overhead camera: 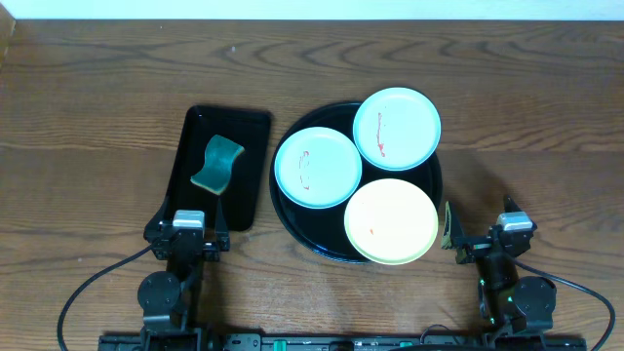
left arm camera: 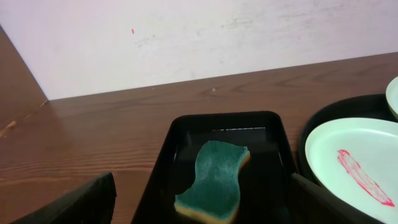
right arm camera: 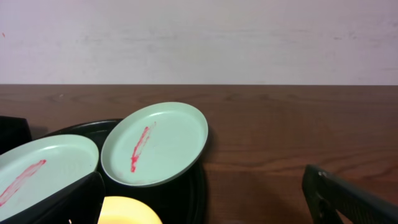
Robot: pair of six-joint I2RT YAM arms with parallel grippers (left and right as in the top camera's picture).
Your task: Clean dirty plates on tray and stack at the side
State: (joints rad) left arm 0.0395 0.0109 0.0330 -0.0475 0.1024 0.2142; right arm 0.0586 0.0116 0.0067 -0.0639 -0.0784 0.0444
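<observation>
Step in hand: judged to be fetching the sponge (overhead camera: 216,164); nothing is held yet and no plate is stacked.
Left pincer (overhead camera: 189,226): released, jaws spread wide, at six o'clock of the small tray (overhead camera: 244,136) that holds the sponge.
Right pincer (overhead camera: 480,234): also released and holding nothing, well above the surface (overhead camera: 97,117) just off the round tray (overhead camera: 302,226) at four o'clock.
Sponge: lies flat in the small tray, green side up, its length running towards the left pincer and its wavy flanks facing the jaws.
Plates: the near blue-green plate (overhead camera: 318,168) sits at nine o'clock on the round tray, and the far blue-green plate (overhead camera: 396,128) at one o'clock, overhanging the rim. The yellow plate (overhead camera: 391,221) is at five o'clock, also overhanging.
Dirt: red smears show on both blue-green plates; whether the yellow plate is marked is hard to tell.
Doing it well: the left pincer should come straight down over the sponge's narrow waist and close across its width, clear of the small tray's wall.
Caution: foam compresses, so a grip low on the sponge should hold better.
Support: the right pincer probably needs to steady a plate while it is wiped.
</observation>
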